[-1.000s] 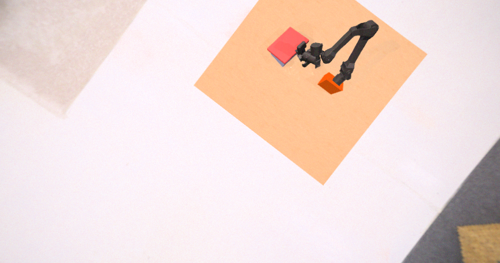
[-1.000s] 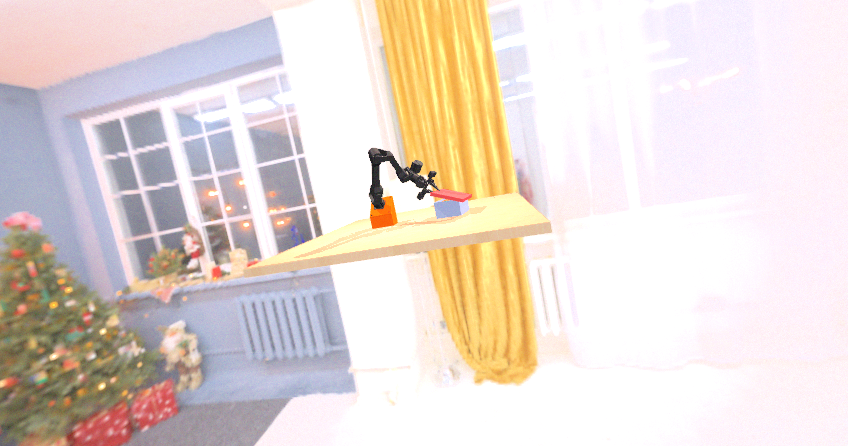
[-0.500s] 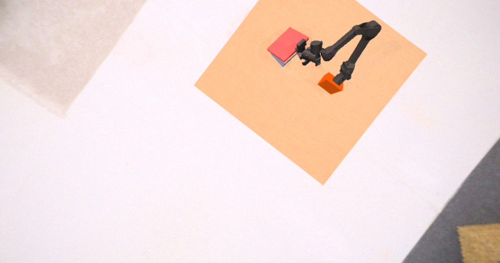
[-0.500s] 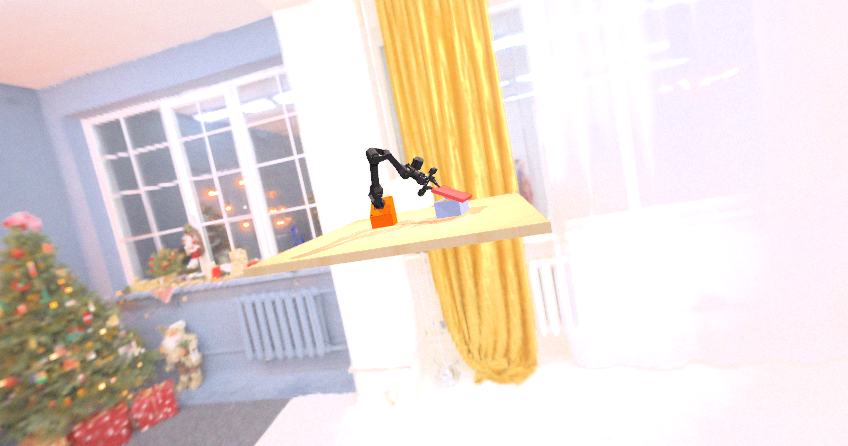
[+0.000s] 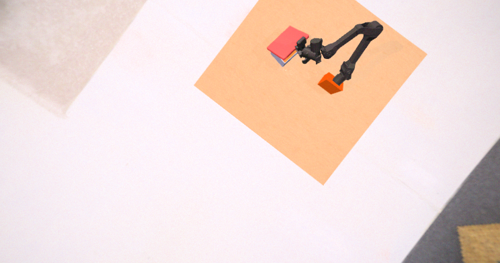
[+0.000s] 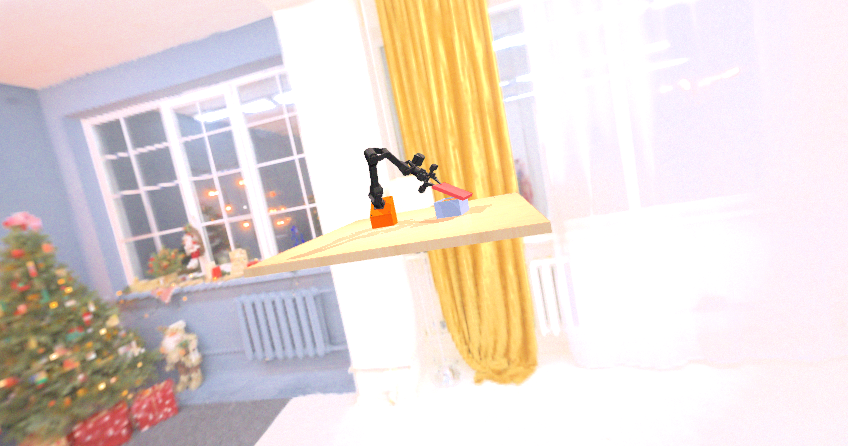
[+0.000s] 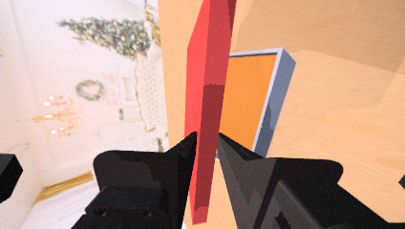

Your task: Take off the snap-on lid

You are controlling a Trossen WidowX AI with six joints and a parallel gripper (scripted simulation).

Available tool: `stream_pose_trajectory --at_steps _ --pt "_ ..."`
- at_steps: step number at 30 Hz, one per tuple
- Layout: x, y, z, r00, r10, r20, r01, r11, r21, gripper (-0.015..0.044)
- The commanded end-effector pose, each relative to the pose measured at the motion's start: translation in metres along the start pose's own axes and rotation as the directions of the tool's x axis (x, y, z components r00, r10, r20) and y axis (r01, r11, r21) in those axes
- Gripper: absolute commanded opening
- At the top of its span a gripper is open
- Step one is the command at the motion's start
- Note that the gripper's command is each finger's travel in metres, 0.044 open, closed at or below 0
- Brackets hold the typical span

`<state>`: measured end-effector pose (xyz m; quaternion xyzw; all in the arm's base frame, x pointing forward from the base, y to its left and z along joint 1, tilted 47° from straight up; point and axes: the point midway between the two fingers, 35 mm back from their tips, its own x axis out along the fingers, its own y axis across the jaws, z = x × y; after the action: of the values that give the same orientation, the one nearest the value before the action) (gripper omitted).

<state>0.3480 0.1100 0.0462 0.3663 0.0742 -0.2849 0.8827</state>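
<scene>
The red lid (image 5: 287, 42) (image 6: 452, 190) (image 7: 212, 62) is tilted above the storage box, its edge near the arm raised and its far edge lower. In the exterior view that far edge is close over the box's far side; I cannot tell if they touch. The blue-grey box (image 5: 279, 59) (image 6: 451, 208) (image 7: 281, 88) stands upright on the table, with its orange inside showing in the wrist view. My gripper (image 7: 206, 135) (image 6: 439, 182) is shut on the lid's near edge, one finger on each face. In the top view the fingertips are hidden.
The arm's orange base block (image 5: 330, 84) (image 6: 383, 214) stands on the wooden table (image 5: 280, 120) (image 6: 357, 245), a short way from the box. The table's edge (image 5: 229, 38) runs beyond the box on its far side.
</scene>
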Motion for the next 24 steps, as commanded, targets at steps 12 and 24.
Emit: stream_pose_trajectory --at_steps 12,24 --pt "-0.015 0.023 0.001 1.000 0.014 -0.001 -0.014 1.000 0.020 0.0000" --pt "-0.025 0.034 0.001 1.000 0.013 -0.001 -0.013 1.000 0.020 0.0000"
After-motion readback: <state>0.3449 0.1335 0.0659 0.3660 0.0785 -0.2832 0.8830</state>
